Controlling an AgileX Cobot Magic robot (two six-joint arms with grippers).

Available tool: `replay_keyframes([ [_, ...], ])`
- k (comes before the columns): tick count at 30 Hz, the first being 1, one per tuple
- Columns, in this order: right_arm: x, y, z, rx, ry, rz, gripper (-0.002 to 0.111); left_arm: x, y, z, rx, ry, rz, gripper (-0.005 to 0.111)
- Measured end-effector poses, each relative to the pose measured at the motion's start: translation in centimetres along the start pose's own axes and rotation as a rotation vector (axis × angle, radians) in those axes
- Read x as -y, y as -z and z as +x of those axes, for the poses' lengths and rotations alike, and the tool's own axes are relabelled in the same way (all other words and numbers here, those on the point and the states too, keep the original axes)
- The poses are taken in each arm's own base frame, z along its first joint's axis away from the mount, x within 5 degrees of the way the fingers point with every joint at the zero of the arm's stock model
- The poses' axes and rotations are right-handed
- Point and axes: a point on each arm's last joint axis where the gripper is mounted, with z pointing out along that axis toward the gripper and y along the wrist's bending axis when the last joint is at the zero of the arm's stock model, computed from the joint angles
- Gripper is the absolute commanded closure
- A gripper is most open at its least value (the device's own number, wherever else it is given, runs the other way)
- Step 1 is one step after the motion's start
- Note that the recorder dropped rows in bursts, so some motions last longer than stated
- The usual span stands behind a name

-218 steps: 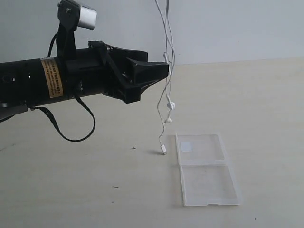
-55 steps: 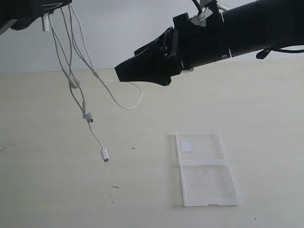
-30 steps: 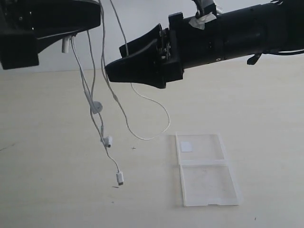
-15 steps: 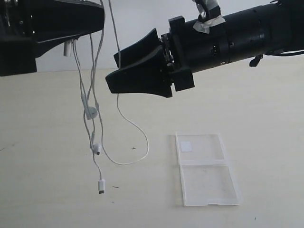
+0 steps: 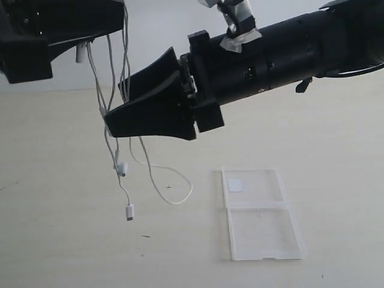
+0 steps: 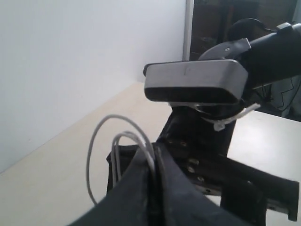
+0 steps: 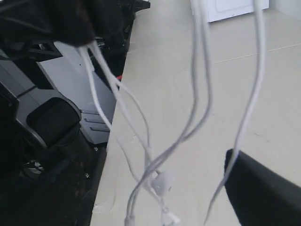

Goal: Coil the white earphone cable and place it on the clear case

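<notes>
A pale beige tabletop (image 5: 336, 150) (evenly lit) meets a plain white wall (image 5: 162, 24).

L claw (image 6: 151, 162) pinching white cable (image 6: 88, 160), prob. looped

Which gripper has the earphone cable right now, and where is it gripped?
The left gripper is shut on the white earphone cable, pinching gathered strands just below their top loops; earbuds and plug dangle. The right gripper is open, holding nothing.
</notes>
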Motion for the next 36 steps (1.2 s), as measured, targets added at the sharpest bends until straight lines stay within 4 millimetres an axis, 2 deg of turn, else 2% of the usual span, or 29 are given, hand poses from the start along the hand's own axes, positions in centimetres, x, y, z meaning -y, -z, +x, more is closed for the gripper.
replay_keyframes([
  [10,-0.4,-2.3,-0.3,0.004,-0.004,0.048,0.031,-0.5,0.0,-0.1,0.011,0.006,-0.051,0.107],
  [23,-0.2,-2.8,-0.7,0.045,-0.029,0.095,0.032,-1.0,0.1,-0.4,0.044,0.061,-0.106,0.107],
  [28,-0.1,-2.7,-0.8,0.054,-0.037,0.112,0.040,-0.9,0.2,-1.4,0.075,0.056,-0.105,0.107],
  [36,0.0,-2.7,-1.1,0.090,-0.058,0.118,0.051,-0.9,0.2,-1.5,0.081,0.072,-0.100,0.107],
])
